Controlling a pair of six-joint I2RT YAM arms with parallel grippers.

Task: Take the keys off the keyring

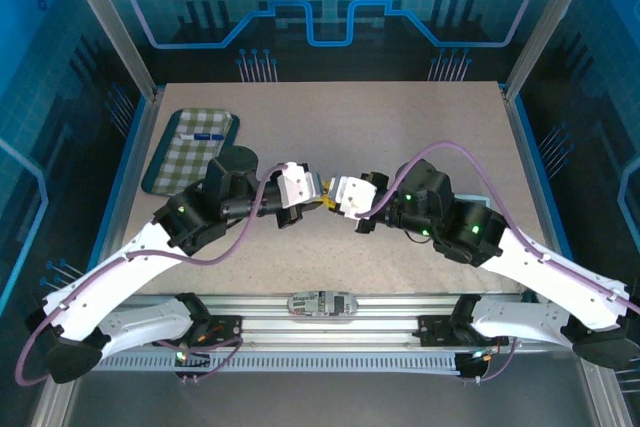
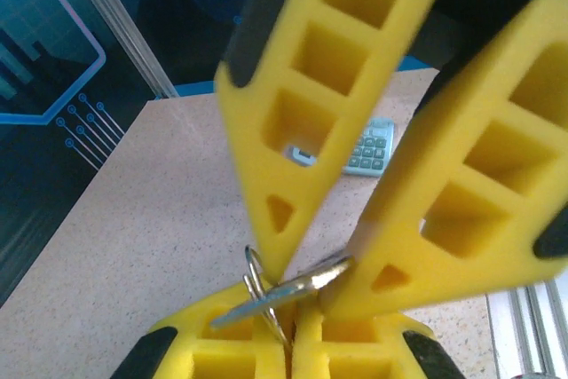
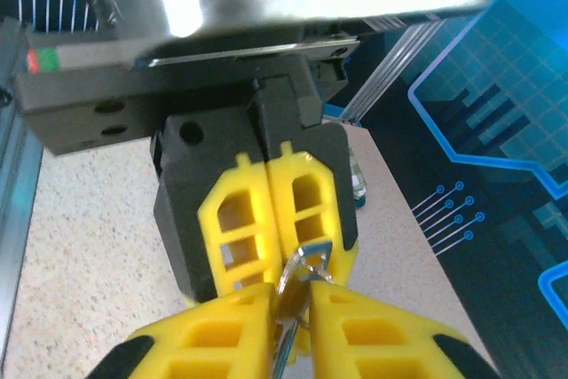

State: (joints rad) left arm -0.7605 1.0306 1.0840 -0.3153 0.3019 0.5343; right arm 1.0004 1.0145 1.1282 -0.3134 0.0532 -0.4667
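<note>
- Left gripper (image 2: 288,324), on the arm bent in from the near-left corner: fingers pressed together on the ring, anchoring it over mid-tabletop so the other side has something fixed to pull against.
- Right gripper (image 3: 290,312), reaching in from the near-right corner to meet it tip to tip: fingers part open around one end of the key, about to take hold of the part that has to slide off. Looks like the separating step, with the key not yet free.
- Both seemingly held off the tabletop, probably to leave room to twist and draw apart.
- Checked mat (image 1: 190,152) flat by the far-left corner, well apart from the work; possibly the drop-off spot, though only a guess.
- Calculator (image 2: 371,150) flat on the tabletop beyond the fingers, out of the way.
- Key (image 2: 280,294), silvery, slanting between the two pairs of fingertips and crossing the ring; angled, likely to work it along the coil.
- Ring (image 2: 255,274), thin wire loop poking up just beside the left pinch, touching the key.
</note>
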